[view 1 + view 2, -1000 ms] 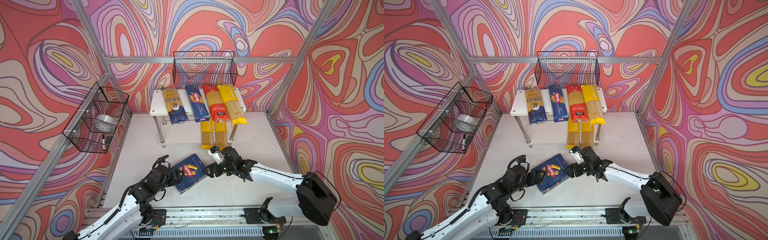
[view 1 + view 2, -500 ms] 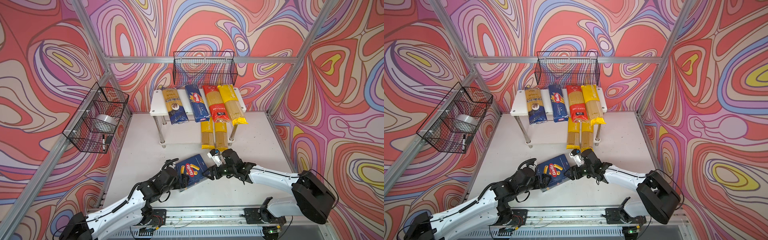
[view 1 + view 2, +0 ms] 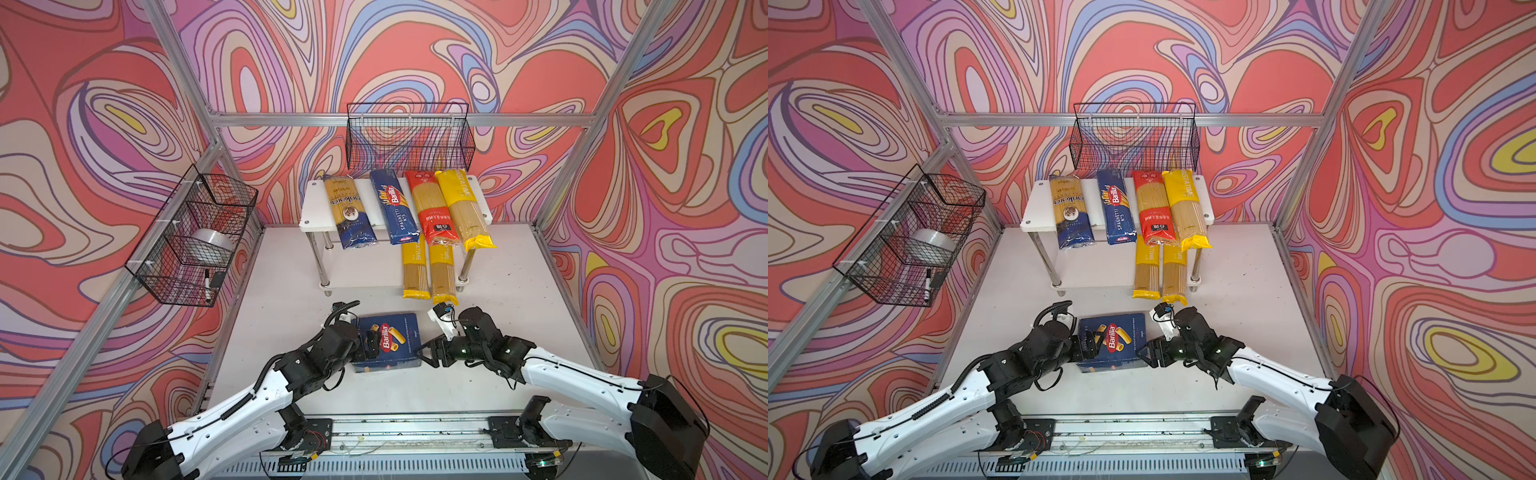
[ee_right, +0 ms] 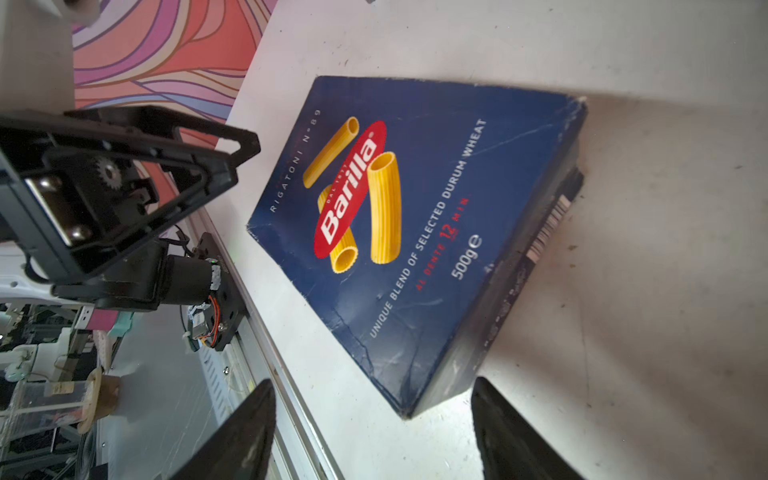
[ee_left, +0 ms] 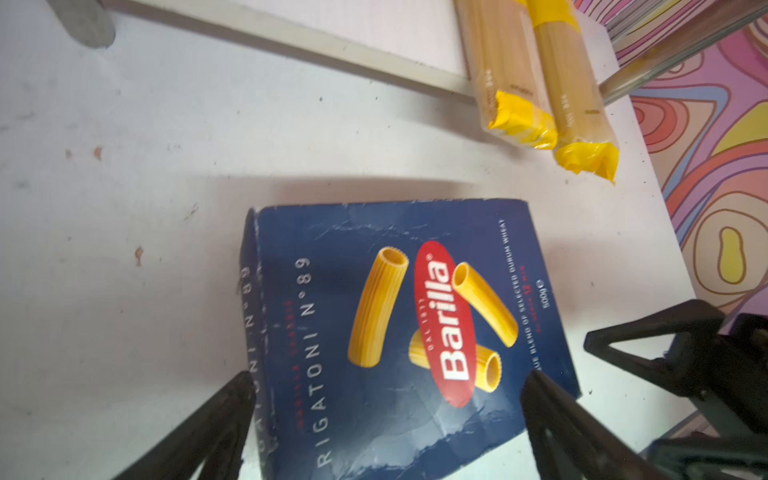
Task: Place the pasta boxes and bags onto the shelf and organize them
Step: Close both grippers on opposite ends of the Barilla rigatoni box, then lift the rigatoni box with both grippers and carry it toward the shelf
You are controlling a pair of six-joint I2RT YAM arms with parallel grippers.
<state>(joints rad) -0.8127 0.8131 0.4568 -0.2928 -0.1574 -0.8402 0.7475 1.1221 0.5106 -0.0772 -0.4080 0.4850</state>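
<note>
While the left pincer hangs spread over the left end of the box, flat on the table before the shelf, the right pincer gapes empty just beside its right edge; uneven pushing could spin or dent it.

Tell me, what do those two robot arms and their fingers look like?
The left arm and right arm have white shells between chunky black joints. A ribbed black cable runs along the left one; a small white camera block tops the right wrist. The fingers are black hollow triangular frames.
</note>
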